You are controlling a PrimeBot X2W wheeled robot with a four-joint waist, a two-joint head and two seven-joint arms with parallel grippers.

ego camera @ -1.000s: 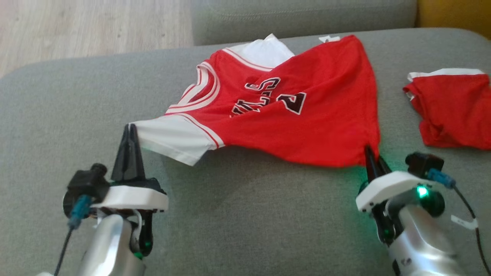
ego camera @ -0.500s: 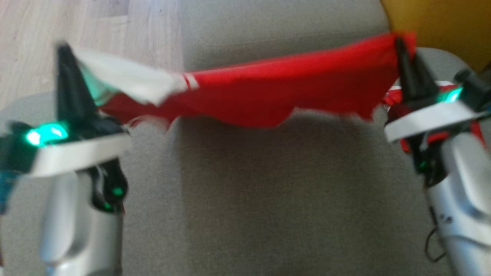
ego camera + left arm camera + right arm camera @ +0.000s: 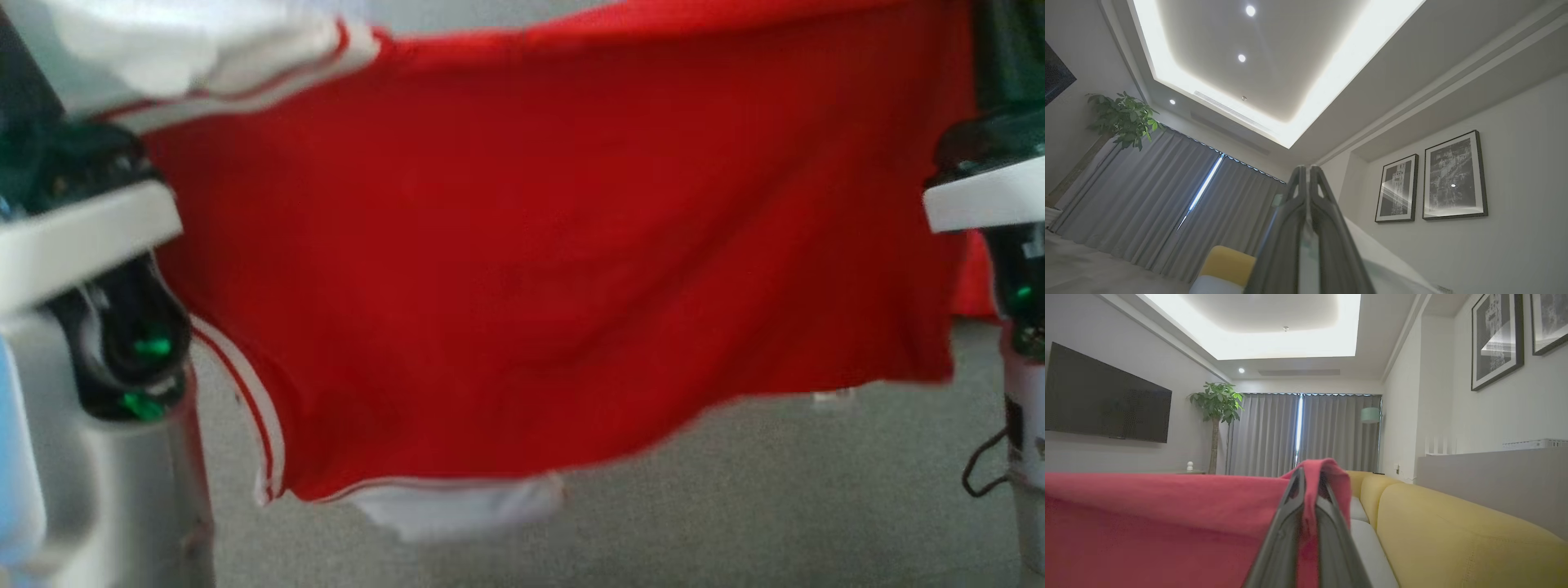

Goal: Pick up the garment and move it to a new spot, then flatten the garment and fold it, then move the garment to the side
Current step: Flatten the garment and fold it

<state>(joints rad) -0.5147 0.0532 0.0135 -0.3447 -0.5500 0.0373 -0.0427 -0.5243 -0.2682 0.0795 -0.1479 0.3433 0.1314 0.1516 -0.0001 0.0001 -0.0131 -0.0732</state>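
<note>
While the red garment [image 3: 522, 245] hangs spread above the grey cushion [image 3: 775, 506], you've got both ends pinched: L gripper [image 3: 1306, 167] pressed tight on the white sleeve [image 3: 188, 49], R gripper [image 3: 1310, 475] clamped on a red edge. Cloth's stretched btw both arms, clear of the seat.

The garment [image 3: 522, 245] was a red jersey with white sleeves and thin white striped trim [image 3: 253, 408]. It hung spread wide in the air, its top edge stretched from left to right, the red body dropping like a curtain with soft slanting folds. One white sleeve [image 3: 188, 49] bunched at the upper left; the other [image 3: 457, 506] dangled below the lower edge, left of centre. The top right corner was pinched into a small red peak.
</note>
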